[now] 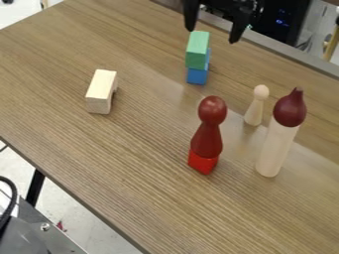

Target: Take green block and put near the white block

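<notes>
My two fingers are spread apart with nothing between their tips, and my gripper [212, 34] hangs at the top of the camera view, by the upper end of the green block [197, 49]. That block sits on a blue block [197, 76], which juts out a little past its right side. The white block [101, 93] lies to the left of this stack in the view, well apart from it, with a dark recess along its right side.

The taller pieces stand to the right and lower down in the view, off the straight line from green to white. A dark red peg figure [208, 136] stands upright on a bright red block [202, 162]. To its right is a pale cylinder [274, 151] with a dark red onion-shaped piece [290, 107] on top; a small plain wooden peg figure [254, 108] stands just beside it, nearer the stack. All of them share the wood-grain table [132, 158].

Beyond the table's far edge, small blue lights glow on a black device [273, 20] — too small for me to tell whether they form characters. A black cable [14, 193] curves over grey metal equipment [33, 235] at the lower left.
</notes>
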You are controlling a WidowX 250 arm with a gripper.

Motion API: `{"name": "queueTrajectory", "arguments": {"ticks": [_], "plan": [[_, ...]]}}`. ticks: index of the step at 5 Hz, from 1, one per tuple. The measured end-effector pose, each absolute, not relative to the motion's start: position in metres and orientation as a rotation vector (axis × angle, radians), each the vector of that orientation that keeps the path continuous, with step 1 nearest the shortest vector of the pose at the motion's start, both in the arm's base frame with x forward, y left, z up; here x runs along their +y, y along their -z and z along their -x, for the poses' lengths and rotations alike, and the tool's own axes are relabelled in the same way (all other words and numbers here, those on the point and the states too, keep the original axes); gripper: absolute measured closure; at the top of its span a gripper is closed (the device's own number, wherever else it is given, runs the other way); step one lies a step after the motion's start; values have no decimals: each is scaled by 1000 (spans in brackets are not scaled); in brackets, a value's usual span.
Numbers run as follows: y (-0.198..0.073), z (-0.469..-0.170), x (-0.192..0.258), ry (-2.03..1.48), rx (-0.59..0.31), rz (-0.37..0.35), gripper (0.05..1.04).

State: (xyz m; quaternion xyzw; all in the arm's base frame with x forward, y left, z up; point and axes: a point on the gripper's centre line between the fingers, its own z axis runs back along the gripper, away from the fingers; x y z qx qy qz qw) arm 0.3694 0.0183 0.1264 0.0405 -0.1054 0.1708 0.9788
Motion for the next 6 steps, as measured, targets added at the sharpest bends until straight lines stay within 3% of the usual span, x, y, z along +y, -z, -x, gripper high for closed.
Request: {"name": "queueTrajectory", "arguments": {"ticks": [3,6], "plan": [[-97,-400,44,-363,-217,-103,83],[-77,-403,67,-393,-174,-138,112]]}}
